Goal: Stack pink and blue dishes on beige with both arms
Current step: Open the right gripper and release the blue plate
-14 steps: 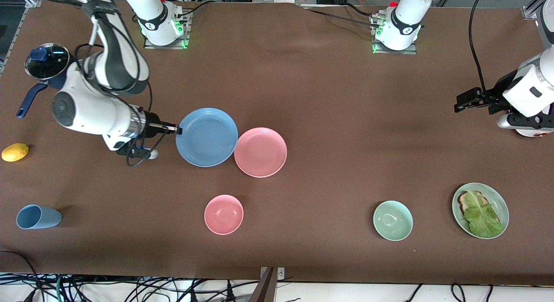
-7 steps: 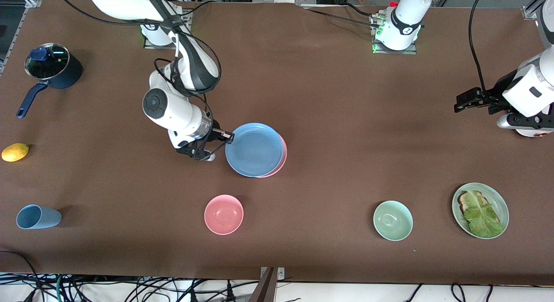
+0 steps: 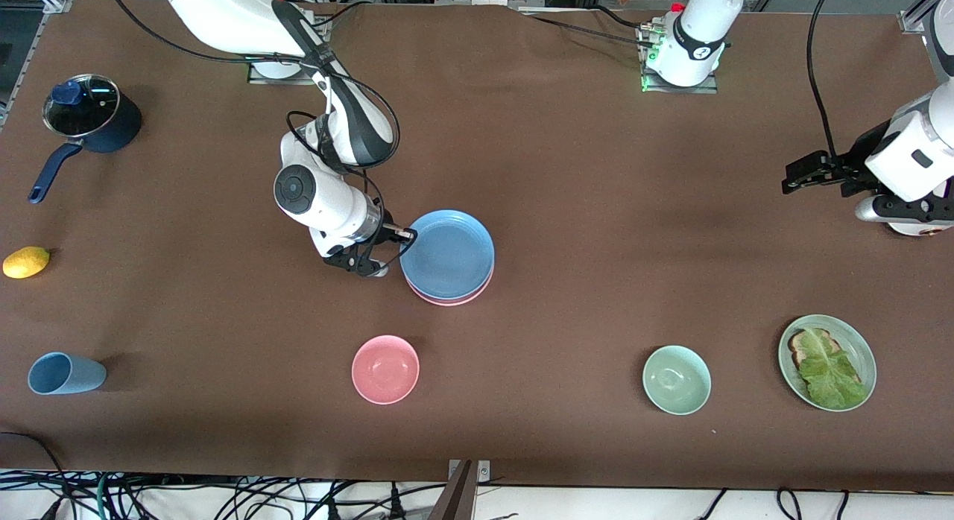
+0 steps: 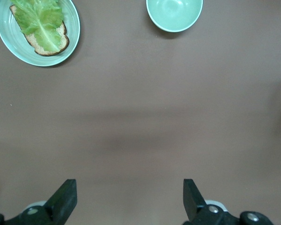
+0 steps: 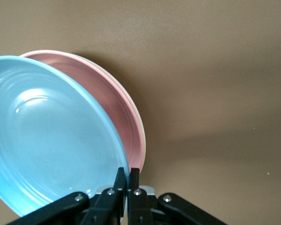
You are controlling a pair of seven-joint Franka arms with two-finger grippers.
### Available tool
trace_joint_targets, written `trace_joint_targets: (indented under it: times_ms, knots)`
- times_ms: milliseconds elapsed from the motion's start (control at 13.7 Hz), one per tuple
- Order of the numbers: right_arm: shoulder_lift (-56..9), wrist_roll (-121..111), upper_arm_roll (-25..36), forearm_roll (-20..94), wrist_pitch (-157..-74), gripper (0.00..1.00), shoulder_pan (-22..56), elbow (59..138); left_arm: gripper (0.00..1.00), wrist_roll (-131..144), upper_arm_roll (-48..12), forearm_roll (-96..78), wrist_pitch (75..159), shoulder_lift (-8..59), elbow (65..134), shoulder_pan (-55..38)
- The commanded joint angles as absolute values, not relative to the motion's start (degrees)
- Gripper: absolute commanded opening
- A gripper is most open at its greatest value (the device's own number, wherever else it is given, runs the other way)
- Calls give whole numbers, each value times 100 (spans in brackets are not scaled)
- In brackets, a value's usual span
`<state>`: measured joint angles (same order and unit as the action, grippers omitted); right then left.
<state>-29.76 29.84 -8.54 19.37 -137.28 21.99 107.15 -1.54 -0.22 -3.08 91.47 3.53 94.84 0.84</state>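
from the front, the right gripper (image 3: pixel 406 234) has carried the blue plate (image 3: pixel 447 253) over the pink plate (image 3: pixel 451 299), clenched on its rim at nine o'clock. left wrist view: the left gripper (image 4: pixel 130 199) waits, jaws released. right wrist view: a beige plate (image 5: pixel 136 116) edge shows beneath the pink, so stacking looks nearly done.

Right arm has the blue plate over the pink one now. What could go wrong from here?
1. The right gripper is shut on the rim of the blue plate, which sits off-centre over the pink plate; released now, it may settle skewed.
2. Pulling away sideways could drag the stack.
3. Only a pale edge shows under the pink plate in the right wrist view, so the beige plate's alignment is unconfirmed.
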Motion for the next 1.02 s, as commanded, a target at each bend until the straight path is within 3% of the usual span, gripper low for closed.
trace_joint_targets:
  times_ms: [0, 73, 219, 511, 950]
  knots:
    - [-2979, 3050, -800, 1863, -13764, 1, 2259, 10696, 100, -194, -35, -343, 9079, 404, 9352, 79]
    - [-2979, 3050, -791, 1863, -13755, 10, 2259, 10696, 100, -159, -44, -334, 9070, 404, 9343, 70]
    - [-2962, 3032, -704, 1863, -13737, 100, 2206, 10670, 100, -176, -53, -299, 9070, 404, 9343, 62]
    - [-2638, 3023, -528, 1496, -13203, 100, 2206, 10574, 100, -176, -61, -264, 9035, 562, 9062, 53]
    - [-1812, 3006, -36, 510, -10349, 100, 2197, 9380, 100, -176, -53, -334, 9018, 563, 9053, 62]
